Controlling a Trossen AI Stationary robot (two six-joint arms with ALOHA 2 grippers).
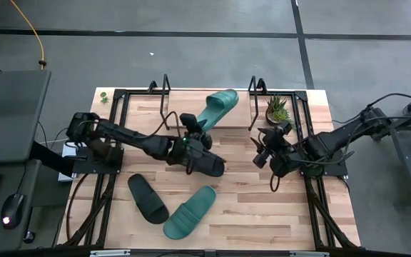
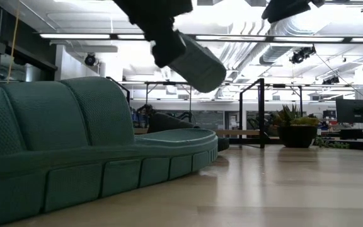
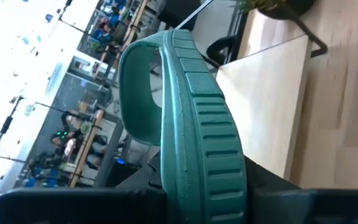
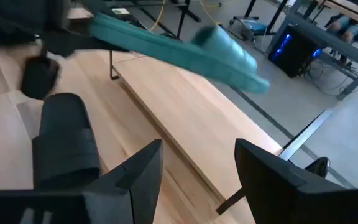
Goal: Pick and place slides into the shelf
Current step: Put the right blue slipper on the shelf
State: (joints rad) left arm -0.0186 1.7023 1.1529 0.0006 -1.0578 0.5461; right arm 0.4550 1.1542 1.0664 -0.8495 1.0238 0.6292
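Holding teal slide (image 1: pixel 217 107) over shelf (image 1: pixel 227 121): left pincer (image 1: pixel 193 133).

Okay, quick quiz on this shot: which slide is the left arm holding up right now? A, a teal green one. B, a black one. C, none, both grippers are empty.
A: the left gripper is shut on the heel end of a teal slide held over the shelf, and the left wrist view shows its ribbed teal sole running out from the fingers.
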